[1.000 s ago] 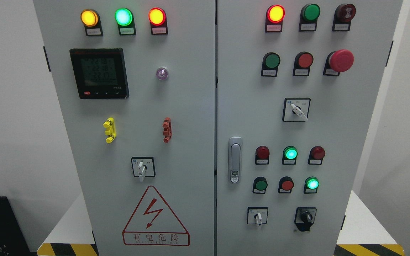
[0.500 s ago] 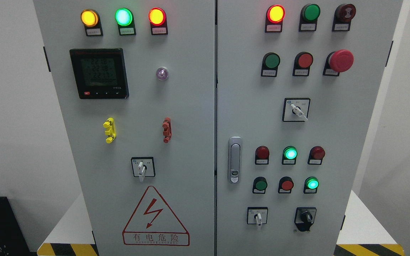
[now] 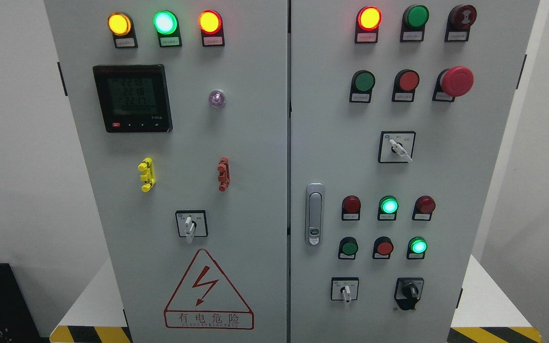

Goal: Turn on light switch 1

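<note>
Neither of your hands is in view, so their state cannot be told. Which control on the cabinet (image 3: 255,143) is light switch 1 is not legible; the white rotary switch (image 3: 345,290) near the right door's lower edge is one candidate. Read labels first, approach squarely.

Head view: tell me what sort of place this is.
Probably an electrical or plant control room: a grey double-door control cabinet with lit indicator lamps, a red emergency-stop button and a high-voltage warning sign.
</note>
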You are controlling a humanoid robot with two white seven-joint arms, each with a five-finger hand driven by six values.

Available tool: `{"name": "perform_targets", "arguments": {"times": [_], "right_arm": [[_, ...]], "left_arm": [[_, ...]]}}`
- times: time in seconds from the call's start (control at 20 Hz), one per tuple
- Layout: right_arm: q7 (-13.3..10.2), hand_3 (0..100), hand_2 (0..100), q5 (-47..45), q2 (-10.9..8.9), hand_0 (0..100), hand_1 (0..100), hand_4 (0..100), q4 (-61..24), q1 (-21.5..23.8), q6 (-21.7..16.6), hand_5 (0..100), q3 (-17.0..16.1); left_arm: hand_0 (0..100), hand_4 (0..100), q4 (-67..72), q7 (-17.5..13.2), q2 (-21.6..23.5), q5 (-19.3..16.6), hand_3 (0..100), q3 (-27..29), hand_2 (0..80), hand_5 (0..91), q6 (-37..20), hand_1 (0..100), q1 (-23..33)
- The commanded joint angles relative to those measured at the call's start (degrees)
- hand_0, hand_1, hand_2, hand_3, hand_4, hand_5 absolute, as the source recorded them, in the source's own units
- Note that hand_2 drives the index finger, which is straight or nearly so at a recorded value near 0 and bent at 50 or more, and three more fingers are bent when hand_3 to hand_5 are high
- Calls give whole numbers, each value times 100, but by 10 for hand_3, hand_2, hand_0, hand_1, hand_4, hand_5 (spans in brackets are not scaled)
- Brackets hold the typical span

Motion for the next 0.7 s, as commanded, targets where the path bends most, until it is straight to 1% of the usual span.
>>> {"name": "perform_targets", "arguments": {"times": [0.0, 0.05, 0.1, 0.15, 0.2, 0.25, 0.3, 0.35, 0.4, 0.45, 0.5, 0.55, 0.65], "right_arm": [[-3, 0, 0, 0, 0, 307, 0, 0, 0, 1, 1, 0, 0], [-3, 0, 0, 0, 0, 307, 0, 0, 0, 1, 1, 0, 0], [-3, 0, 0, 0, 0, 307, 0, 0, 0, -8, 1, 0, 0], [-3, 0, 0, 0, 0, 307, 0, 0, 0, 1, 1, 0, 0], [-3, 0, 0, 0, 0, 307, 0, 0, 0, 1, 1, 0, 0], [-3, 0, 0, 0, 0, 307, 0, 0, 0, 1, 1, 0, 0], [-3, 0, 0, 0, 0, 307, 0, 0, 0, 1, 1, 0, 0], [-3, 0, 0, 0, 0, 307, 0, 0, 0, 1, 1, 0, 0], [-3, 0, 0, 0, 0, 307, 0, 0, 0, 1, 1, 0, 0], [-3, 0, 0, 0, 0, 307, 0, 0, 0, 1, 1, 0, 0], [-3, 0, 0, 0, 0, 307, 0, 0, 0, 1, 1, 0, 0], [-3, 0, 0, 0, 0, 307, 0, 0, 0, 1, 1, 0, 0], [-3, 0, 0, 0, 0, 307, 0, 0, 0, -8, 1, 0, 0]], "left_arm": [[369, 0, -2437, 60, 172, 0, 0, 173, 0, 0, -51, 142, 95], [372, 21, -2534, 104, 190, 35, 0, 164, 0, 0, -147, 148, 121], [373, 69, -2605, 183, 216, 123, 0, 155, 0, 0, -287, 152, 147], [377, 178, -2675, 306, 216, 237, 21, 129, 0, 0, -437, 164, 156], [380, 293, -2780, 411, 225, 342, 121, 94, 0, 0, -551, 181, 165], [382, 334, -2912, 482, 225, 404, 183, 76, 0, 0, -605, 196, 182], [384, 406, -3061, 552, 234, 413, 270, 33, 0, 93, -631, 221, 183], [388, 483, -3210, 631, 234, 413, 321, -3, 0, 195, -632, 236, 191], [389, 524, -3351, 710, 251, 422, 350, -12, 10, 251, -640, 243, 200], [390, 575, -3483, 798, 295, 440, 393, -21, 34, 325, -640, 257, 217], [397, 636, -3589, 895, 330, 483, 439, -29, 76, 427, -640, 278, 209], [400, 672, -3703, 983, 339, 510, 470, -29, 102, 495, -640, 297, 209], [405, 778, -3896, 1089, 339, 537, 563, -29, 179, 673, -632, 399, 183]]}}
